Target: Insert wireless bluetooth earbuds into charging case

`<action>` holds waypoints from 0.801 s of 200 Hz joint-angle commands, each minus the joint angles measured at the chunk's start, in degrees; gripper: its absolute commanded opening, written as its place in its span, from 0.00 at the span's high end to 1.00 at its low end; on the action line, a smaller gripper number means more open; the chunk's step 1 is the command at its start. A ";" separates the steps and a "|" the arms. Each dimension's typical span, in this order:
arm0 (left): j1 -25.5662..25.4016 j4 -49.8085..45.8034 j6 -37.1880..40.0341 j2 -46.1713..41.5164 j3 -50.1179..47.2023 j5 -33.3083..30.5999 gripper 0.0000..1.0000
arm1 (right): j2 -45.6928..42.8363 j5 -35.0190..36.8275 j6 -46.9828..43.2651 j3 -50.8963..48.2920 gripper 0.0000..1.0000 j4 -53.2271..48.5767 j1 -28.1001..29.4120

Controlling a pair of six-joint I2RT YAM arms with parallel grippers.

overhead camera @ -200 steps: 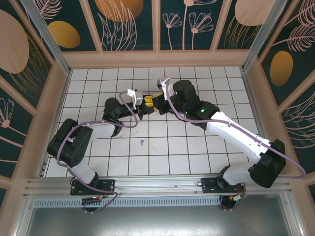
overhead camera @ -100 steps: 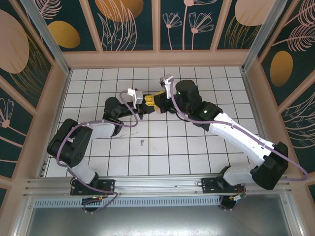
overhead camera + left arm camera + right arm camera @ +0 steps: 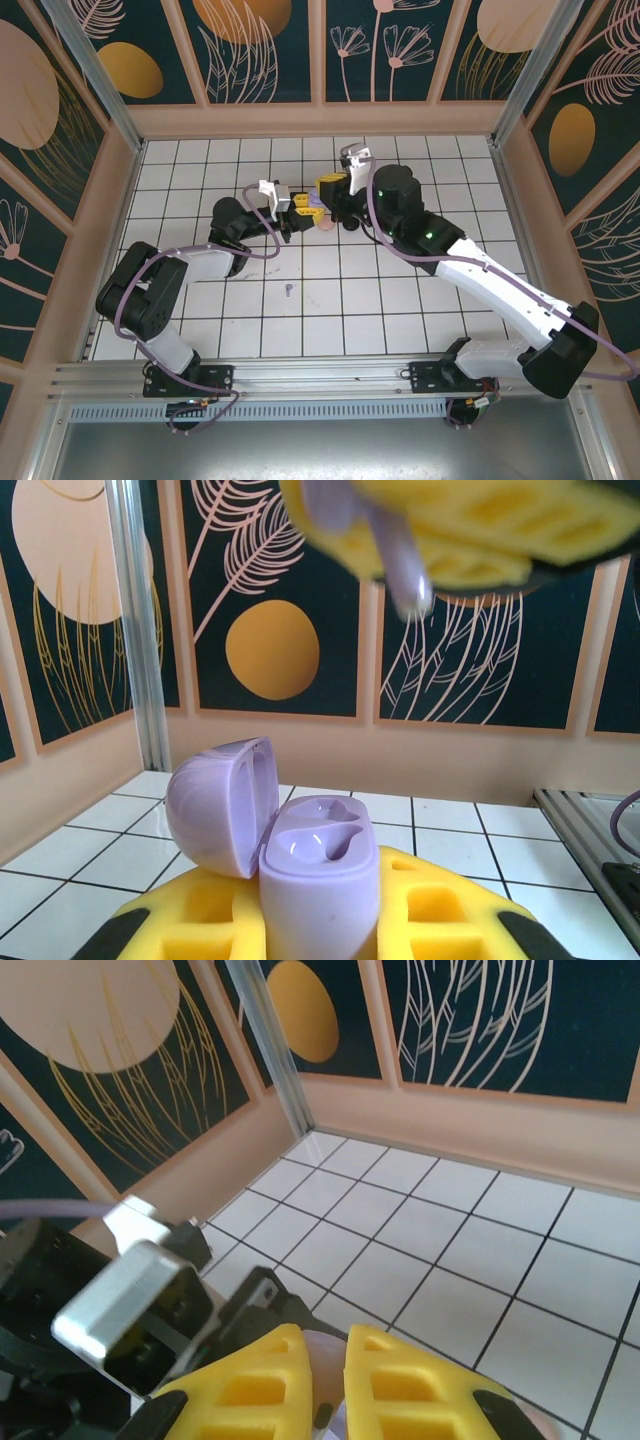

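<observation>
Charging case [image 3: 312, 875], purple and open with its lid tipped back, sits clamped in the left hand [image 3: 320, 915]. Just above its sockets the right hand [image 3: 340, 1365], nearly closed, pinches a purple earbud [image 3: 398, 565], stem pointing down, clear of the case. Another tiny earbud [image 3: 289, 290] lies alone on the tiled table [image 3: 400, 300].

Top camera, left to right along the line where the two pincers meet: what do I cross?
Left arm → left pincer → the open purple case it grips → right pincer, holding a purple earbud → right arm.
</observation>
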 commanded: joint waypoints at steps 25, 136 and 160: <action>-0.43 0.39 0.45 -2.11 1.87 0.20 1.00 | 0.64 1.51 1.31 -1.71 0.89 2.67 -0.10; -0.43 -0.28 0.44 -2.30 2.34 0.29 1.00 | 3.48 0.72 1.24 -1.57 0.90 1.42 -0.14; -0.42 -0.30 0.45 -2.29 2.48 0.30 1.00 | 3.81 2.18 0.41 -1.40 0.90 -0.06 0.11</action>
